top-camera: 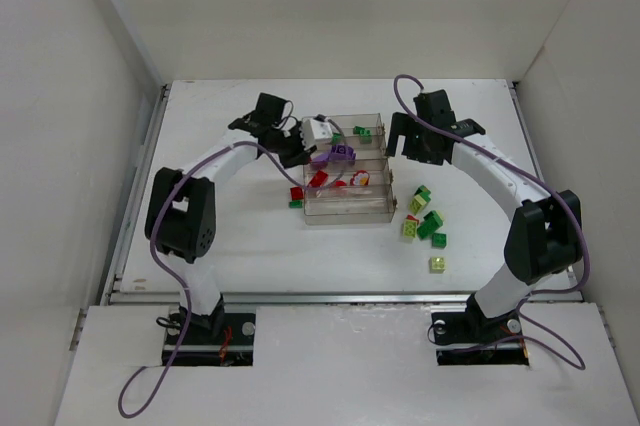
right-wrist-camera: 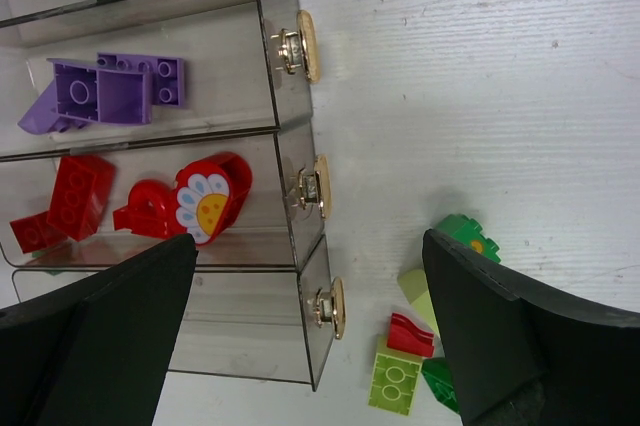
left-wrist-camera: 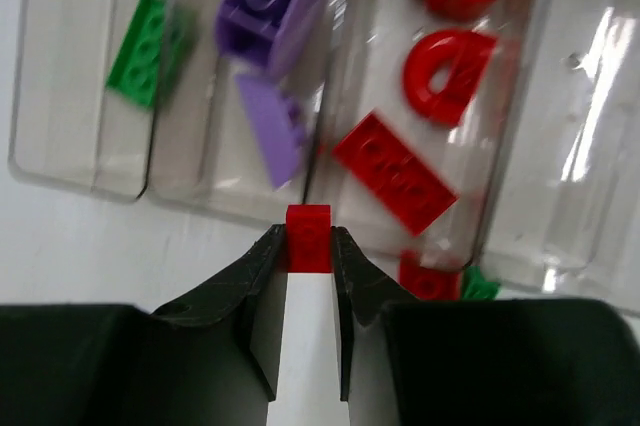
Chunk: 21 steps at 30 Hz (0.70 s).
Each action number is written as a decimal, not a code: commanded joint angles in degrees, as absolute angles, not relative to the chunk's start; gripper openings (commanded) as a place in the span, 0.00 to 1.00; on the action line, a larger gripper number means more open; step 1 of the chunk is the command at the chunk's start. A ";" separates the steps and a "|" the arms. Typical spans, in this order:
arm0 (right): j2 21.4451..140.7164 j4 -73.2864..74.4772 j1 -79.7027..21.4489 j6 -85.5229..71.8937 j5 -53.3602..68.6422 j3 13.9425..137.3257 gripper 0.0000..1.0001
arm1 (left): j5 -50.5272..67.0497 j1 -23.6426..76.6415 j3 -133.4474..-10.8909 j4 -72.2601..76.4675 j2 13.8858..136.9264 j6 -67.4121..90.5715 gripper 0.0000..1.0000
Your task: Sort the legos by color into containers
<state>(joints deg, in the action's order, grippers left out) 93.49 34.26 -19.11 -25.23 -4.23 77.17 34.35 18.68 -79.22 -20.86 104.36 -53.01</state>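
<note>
My left gripper (left-wrist-camera: 309,246) is shut on a small red lego (left-wrist-camera: 309,236), which hangs just outside the left end of the clear tray (left-wrist-camera: 560,126), roughly in line with the wall between the purple and red rows. Through the tray I see a green plate (left-wrist-camera: 148,49), purple bricks (left-wrist-camera: 272,16) and red pieces (left-wrist-camera: 394,171), each colour in its own compartment. In the top view the left gripper (top-camera: 297,152) is at the tray's (top-camera: 345,216) left end. The right gripper (right-wrist-camera: 308,246) is open and empty, hovering by the tray's right end; the nearest compartment (right-wrist-camera: 200,331) has nothing in it.
Loose green, lime and red legos (top-camera: 424,218) lie on the table right of the tray, one lime brick (top-camera: 437,263) nearer the front. A red brick (top-camera: 297,193) and a green one (top-camera: 296,203) sit by the tray's left end. Gold knobs (right-wrist-camera: 308,46) stick out of the right end.
</note>
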 commanded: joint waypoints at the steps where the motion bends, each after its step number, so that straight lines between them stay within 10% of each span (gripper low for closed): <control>1: 92.11 33.05 -18.72 -24.52 -5.45 77.26 1.00 | 37.10 21.88 -79.63 -21.35 102.66 -51.15 0.17; 10: 91.49 33.05 -18.72 -24.52 -6.06 76.73 1.00 | 35.24 23.91 -78.93 -22.25 102.84 -54.59 0.74; 15: 91.49 33.05 -18.72 -24.52 -5.54 76.73 1.00 | 36.82 19.88 -78.93 -17.93 101.69 -46.15 0.69; 21: 91.49 33.05 -18.72 -24.52 -5.02 76.73 1.00 | 39.37 16.61 -77.70 -23.90 101.16 -56.75 0.32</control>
<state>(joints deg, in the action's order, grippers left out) 93.45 34.24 -19.11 -25.23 -5.13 76.86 36.21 17.41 -79.07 -20.67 104.33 -51.75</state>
